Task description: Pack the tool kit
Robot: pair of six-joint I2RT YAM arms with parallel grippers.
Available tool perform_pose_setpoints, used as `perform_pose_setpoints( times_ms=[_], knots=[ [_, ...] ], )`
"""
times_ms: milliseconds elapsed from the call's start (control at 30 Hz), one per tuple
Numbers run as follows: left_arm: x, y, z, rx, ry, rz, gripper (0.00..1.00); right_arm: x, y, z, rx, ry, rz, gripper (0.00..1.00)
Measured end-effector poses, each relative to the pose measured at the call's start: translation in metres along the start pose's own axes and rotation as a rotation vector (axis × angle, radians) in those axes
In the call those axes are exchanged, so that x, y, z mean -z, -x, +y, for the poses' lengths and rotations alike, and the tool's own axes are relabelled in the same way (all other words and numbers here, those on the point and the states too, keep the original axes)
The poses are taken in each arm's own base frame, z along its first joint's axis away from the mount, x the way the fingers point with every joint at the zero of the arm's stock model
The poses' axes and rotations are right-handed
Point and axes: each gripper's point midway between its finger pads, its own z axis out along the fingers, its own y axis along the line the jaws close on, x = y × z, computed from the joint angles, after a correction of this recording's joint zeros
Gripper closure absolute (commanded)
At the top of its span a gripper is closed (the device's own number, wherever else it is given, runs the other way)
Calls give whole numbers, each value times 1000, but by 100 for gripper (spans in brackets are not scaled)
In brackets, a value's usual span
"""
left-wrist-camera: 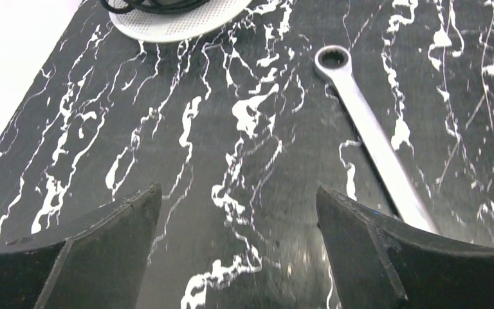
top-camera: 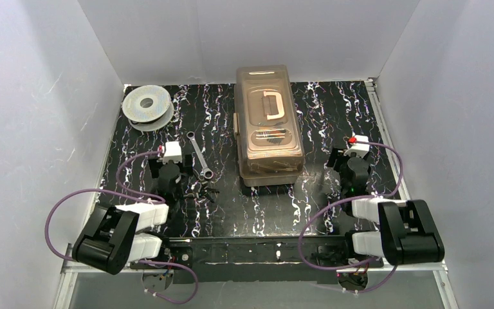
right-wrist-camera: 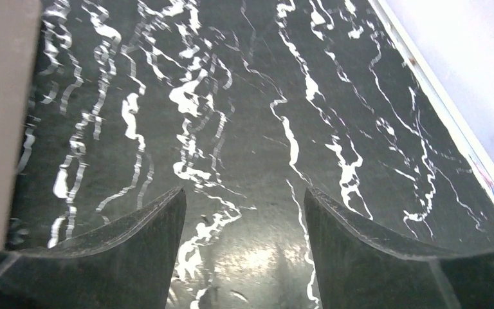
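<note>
The tool kit (top-camera: 269, 123), a large beige toolbox with a smoky translucent lid and pinkish handle, stands shut at the back middle of the table. Its beige side shows at the left edge of the right wrist view (right-wrist-camera: 0, 116). A silver wrench (top-camera: 200, 155) lies left of it, also in the left wrist view (left-wrist-camera: 373, 135). My left gripper (top-camera: 167, 168) is open and empty, just left of the wrench; in its wrist view (left-wrist-camera: 238, 199) only bare table lies between the fingers. My right gripper (top-camera: 354, 168) is open and empty right of the tool kit, over bare table (right-wrist-camera: 244, 199).
A round grey wire spool (top-camera: 146, 106) sits at the back left, its rim in the left wrist view (left-wrist-camera: 173, 16). Small dark loose parts (top-camera: 202, 190) lie near the wrench's near end. White walls enclose the black marbled table (top-camera: 334, 116) on three sides.
</note>
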Motion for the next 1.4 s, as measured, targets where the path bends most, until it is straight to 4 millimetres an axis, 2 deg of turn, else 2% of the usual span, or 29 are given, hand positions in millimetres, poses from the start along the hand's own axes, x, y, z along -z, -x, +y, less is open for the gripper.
perform_pose_setpoints(
  times_ms=[167, 267, 500, 600, 700, 767, 833, 1000, 1400],
  knots=[
    [-20, 18, -1, 35, -29, 5, 12, -7, -18, -20, -7, -60, 42, 24],
    [-20, 15, -3, 35, -52, 11, 13, -7, -16, -22, -16, -69, 38, 18],
    [-18, 12, 0, 32, -57, -12, 13, -8, -12, -22, -28, -69, 23, 14],
    [-17, -3, 4, 36, -62, -30, 11, -8, -12, -22, -29, -69, 21, 13],
    [-24, -34, 1, 7, -87, 27, 12, -8, -11, -22, -31, -69, 19, 12],
    [-24, -47, 1, 3, -98, 77, 7, -8, -11, -22, -31, -69, 19, 11],
    [-31, -37, 3, 26, -91, 68, 2, -8, -11, -22, -31, -68, 18, 11],
    [-54, -7, 15, 116, -43, 26, 2, -8, -11, -22, -32, -68, 18, 10],
    [-50, -21, 12, 130, -68, 79, 2, -8, -11, -22, -32, -68, 18, 9]
  ],
)
